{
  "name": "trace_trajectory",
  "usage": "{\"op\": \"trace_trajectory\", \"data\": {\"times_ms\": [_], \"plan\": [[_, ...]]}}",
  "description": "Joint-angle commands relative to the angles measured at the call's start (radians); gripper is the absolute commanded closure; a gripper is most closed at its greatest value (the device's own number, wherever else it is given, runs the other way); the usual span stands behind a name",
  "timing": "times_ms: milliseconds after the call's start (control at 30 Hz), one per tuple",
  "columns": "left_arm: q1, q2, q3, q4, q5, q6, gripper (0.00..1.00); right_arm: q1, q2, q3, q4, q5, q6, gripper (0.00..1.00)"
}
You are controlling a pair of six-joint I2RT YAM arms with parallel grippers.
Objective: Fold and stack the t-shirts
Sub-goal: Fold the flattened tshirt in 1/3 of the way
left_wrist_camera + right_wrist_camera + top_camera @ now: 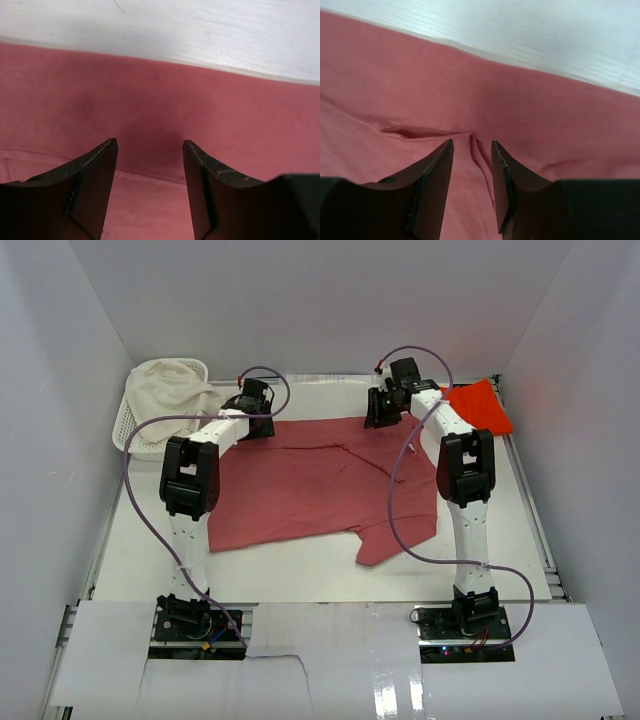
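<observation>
Rose-red t-shirt (310,490) lies spread mid-worktop (290,575); orange-red t-shirt (482,407) sits in the far right corner. Both arms are at the far hem.

- Left gripper (150,145): jaws wide, nothing between.
- Right gripper (472,143): jaws narrow, parted over a cloth pucker.
- Judgement: move both level and together so the hem lies straight.
- Room: open nearside. Basket (122,430) and walls crowd the far corners.

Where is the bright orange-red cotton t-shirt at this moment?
In the top external view, the bright orange-red cotton t-shirt lies at the far right corner of the table, right of the right end effector and beyond the large dusty rose-red t-shirt.
</observation>
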Motion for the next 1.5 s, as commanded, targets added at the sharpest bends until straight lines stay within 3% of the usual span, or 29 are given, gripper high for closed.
{"op": "trace_trajectory", "data": {"times_ms": [0,700,767,900,1467], "plan": [[-0.015,-0.125,-0.026,-0.006,0.034,-0.022,0.34,-0.01,0.037,0.054,-0.003,-0.075,0.006,0.57],[-0.038,-0.128,-0.02,-0.003,0.042,-0.015,0.33,0.056,0.052,-0.011,0.003,-0.078,0.019,0.6],[-0.043,-0.125,-0.02,-0.003,0.039,-0.015,0.33,0.056,0.046,-0.015,-0.004,-0.074,0.017,0.65],[-0.046,-0.121,-0.023,-0.003,0.038,-0.015,0.33,0.056,0.032,-0.029,-0.004,-0.074,0.016,0.88],[-0.074,-0.111,-0.024,-0.003,0.025,-0.004,0.32,0.057,-0.106,-0.155,0.052,-0.175,0.028,0.92]]}}
